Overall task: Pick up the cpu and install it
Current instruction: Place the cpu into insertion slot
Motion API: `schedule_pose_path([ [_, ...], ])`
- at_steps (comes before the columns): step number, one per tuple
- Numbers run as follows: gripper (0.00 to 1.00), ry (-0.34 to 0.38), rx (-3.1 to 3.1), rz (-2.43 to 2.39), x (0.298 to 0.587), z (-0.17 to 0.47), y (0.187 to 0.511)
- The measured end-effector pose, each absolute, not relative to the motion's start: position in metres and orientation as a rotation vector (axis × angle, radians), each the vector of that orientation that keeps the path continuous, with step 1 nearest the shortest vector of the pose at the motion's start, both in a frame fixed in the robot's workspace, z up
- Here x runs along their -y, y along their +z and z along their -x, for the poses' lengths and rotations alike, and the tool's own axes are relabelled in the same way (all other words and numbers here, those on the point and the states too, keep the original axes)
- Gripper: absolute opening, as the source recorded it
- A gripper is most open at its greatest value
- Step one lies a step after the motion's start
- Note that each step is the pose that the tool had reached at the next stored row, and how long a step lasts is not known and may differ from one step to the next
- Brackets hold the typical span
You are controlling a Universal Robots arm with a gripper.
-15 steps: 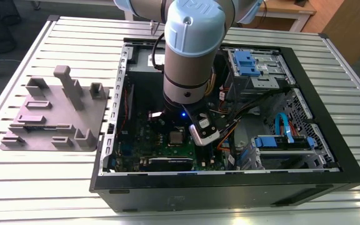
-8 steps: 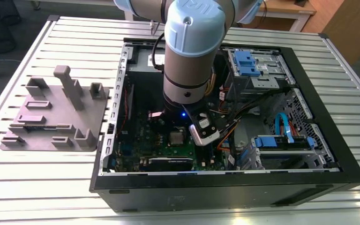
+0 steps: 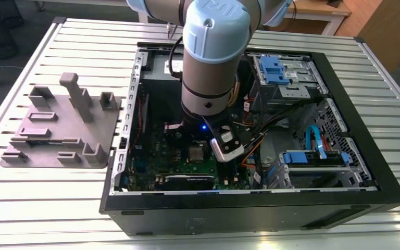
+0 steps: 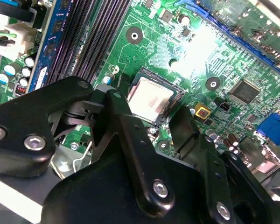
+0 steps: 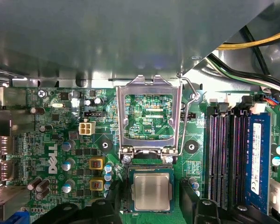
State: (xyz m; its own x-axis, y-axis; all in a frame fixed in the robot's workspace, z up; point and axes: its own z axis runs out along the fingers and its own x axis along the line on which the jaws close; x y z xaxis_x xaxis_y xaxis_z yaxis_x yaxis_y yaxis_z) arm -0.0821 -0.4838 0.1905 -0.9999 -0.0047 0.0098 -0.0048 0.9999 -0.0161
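The cpu (image 5: 151, 191) has a shiny silver-grey top with a thin pale rim. The board (image 5: 51, 135) is green with fine pale tracing. The tool (image 4: 149, 109) is matt black. The memory slots (image 5: 224, 154) are black and 1 memory stick (image 5: 254, 158) is blue. The arm (image 3: 210, 67) is grey with a light blue cap. The computer case (image 3: 255, 213) is black, and the counter (image 3: 47, 208) is pale grey with ridged stripes.

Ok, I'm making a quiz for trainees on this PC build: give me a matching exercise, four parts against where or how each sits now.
1 cpu
2 load plate
3 empty memory slots
4 grey fixture block

A swung up open
B on the table, outside the case
C lying in the socket
D black rows beside the socket

Pairs: 1-C, 2-A, 3-D, 4-B.
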Motion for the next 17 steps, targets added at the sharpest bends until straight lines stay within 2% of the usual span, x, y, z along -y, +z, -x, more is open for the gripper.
schedule_pose_path([
  [4,0.6,0.025,3.132,-0.007,0.4838,0.083,0.1904],
  [5,0.53,0.025,3.132,-0.007,0.4838,0.0836,0.1904],
  [17,0.53,0.025,3.132,-0.008,0.4843,0.0844,0.1905],
])
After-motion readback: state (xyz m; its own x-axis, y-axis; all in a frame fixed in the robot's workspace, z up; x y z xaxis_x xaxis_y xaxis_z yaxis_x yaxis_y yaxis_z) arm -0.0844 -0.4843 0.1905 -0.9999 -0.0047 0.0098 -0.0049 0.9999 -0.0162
